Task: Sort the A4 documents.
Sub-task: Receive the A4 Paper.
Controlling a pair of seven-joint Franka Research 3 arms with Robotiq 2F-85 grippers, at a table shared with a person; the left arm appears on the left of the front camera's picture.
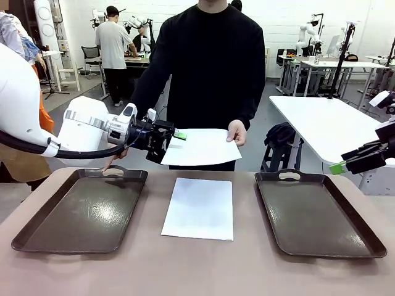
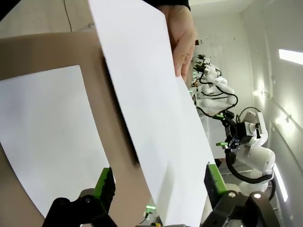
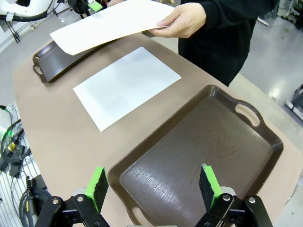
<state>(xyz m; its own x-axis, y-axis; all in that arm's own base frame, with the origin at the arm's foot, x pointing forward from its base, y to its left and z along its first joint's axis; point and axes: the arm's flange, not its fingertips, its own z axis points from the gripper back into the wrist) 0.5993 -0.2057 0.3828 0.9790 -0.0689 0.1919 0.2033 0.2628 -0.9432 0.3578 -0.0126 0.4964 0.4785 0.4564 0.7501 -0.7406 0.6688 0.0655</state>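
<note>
Handover pending, no sheet sorted yet

Sorting looks barely begun. Of the two A4 documents in sight, neither is in a tray. One, the held sheet (image 1: 200,147), hangs in the air over the far edge of the table (image 1: 197,265), pinched at its far end by the person's hand (image 1: 236,132). Its near end reaches in between the fingers of the left gripper (image 1: 178,135). In the left wrist view those fingers stand spread, a green pad on either side of the paper, and the sheet passes through the gap closer to one pad than the other. They are released, not clamped on it, so the person alone seems to carry the sheet.

The other, the lying sheet (image 1: 199,208), rests flat on the table beyond and below the left fingers, between the left tray (image 1: 80,213) and the right tray (image 1: 318,216), touching neither. Both trays are bare.

The right gripper (image 3: 154,184) hovers with its fingers wide apart and nothing between them. The right tray lies just below and ahead of its fingertips, and the lying sheet is farther out past the tray's rim.

By my reading, what remains is nearly everything: closing on the offered sheet, taking it from the hand, laying it in a tray, and then dealing with the sheet on the table. Which tray each belongs in cannot be told from here.
</note>
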